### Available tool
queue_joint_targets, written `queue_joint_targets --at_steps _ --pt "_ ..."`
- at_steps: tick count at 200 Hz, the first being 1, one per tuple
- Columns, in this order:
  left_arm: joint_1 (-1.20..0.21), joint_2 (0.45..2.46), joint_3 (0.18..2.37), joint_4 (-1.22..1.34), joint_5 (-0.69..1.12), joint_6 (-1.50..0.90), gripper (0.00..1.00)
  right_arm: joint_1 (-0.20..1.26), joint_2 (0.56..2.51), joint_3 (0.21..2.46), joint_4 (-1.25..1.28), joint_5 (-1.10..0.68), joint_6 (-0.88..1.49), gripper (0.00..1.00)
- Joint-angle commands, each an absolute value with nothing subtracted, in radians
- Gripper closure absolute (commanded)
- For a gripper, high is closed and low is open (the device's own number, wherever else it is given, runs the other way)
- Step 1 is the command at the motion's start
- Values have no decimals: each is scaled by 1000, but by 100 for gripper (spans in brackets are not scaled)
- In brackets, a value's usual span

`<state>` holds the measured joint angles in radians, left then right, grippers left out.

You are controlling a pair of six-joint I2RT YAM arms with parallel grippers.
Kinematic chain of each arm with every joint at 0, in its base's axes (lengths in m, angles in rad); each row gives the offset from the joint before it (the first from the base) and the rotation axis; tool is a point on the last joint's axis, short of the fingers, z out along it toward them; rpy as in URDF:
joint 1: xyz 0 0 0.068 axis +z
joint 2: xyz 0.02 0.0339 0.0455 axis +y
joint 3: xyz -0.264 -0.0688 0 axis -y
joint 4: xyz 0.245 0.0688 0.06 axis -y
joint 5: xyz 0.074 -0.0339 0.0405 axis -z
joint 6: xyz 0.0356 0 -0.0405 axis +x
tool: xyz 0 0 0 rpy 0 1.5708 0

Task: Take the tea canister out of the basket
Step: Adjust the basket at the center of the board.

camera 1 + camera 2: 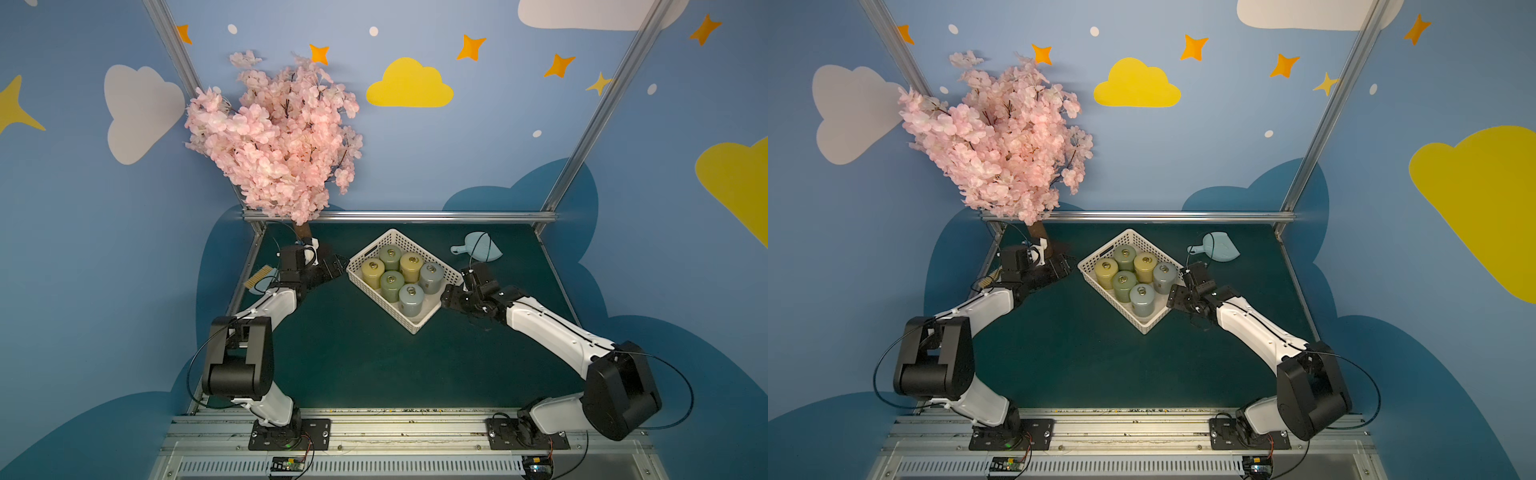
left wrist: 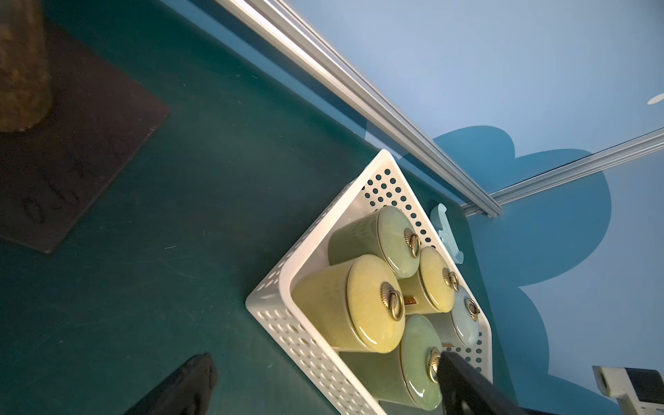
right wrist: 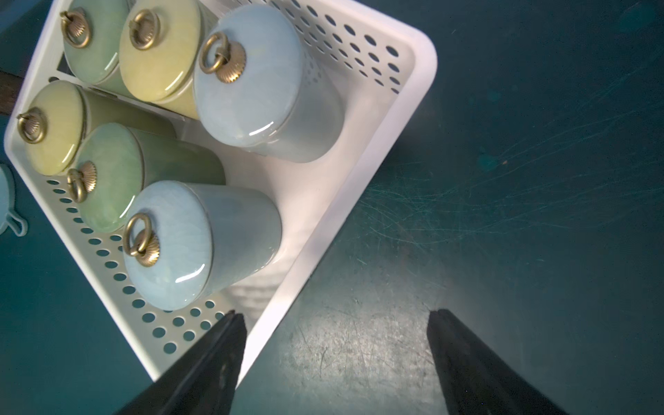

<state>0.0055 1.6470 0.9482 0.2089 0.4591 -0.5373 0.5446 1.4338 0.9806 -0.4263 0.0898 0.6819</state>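
Your dark green counter (image 1: pixel 374 365) carries everything here, with the pink blossom tree (image 1: pixel 274 137) standing at its far left corner. The white perforated basket (image 1: pixel 376 298) sits skewed toward the back of the counter, one corner pointing at the arms' bases. All six tea canisters (image 1: pixel 392 286) stand upright inside it in two rows of three, lids on, none lifted out. The pale-blue canister (image 3: pixel 201 248) at the near end is closest to your right pincer (image 3: pixel 334 313), which is spread wide at the basket's right-hand side. In the right wrist view one of its fingers (image 3: pixel 219 352) lies over the perforated wall and the other over bare counter, pinching nothing. Your left pincer (image 2: pixel 325 355) is spread wide too, just beside the basket's left corner, holding nothing. A light-blue dustpan (image 1: pixel 478 249) lies beyond the basket on the right, and a small brush (image 1: pixel 259 277) lies at the counter's left edge.
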Motion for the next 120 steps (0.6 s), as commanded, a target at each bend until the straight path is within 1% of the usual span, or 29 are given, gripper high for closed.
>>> queue_joint_targets --at_steps 1,18,60,120 --pt "1 1711 998 258 499 -551 0 560 1456 1011 -422 110 706 15" --pt "-1 1774 1043 270 539 -559 0 561 1480 1016 -415 101 709 16" --pt "-25 1895 1125 290 598 -562 0 569 1523 1031 -406 89 710 23" --pt "-47 1968 1171 315 665 -566 0 573 1558 1055 -414 87 710 24"
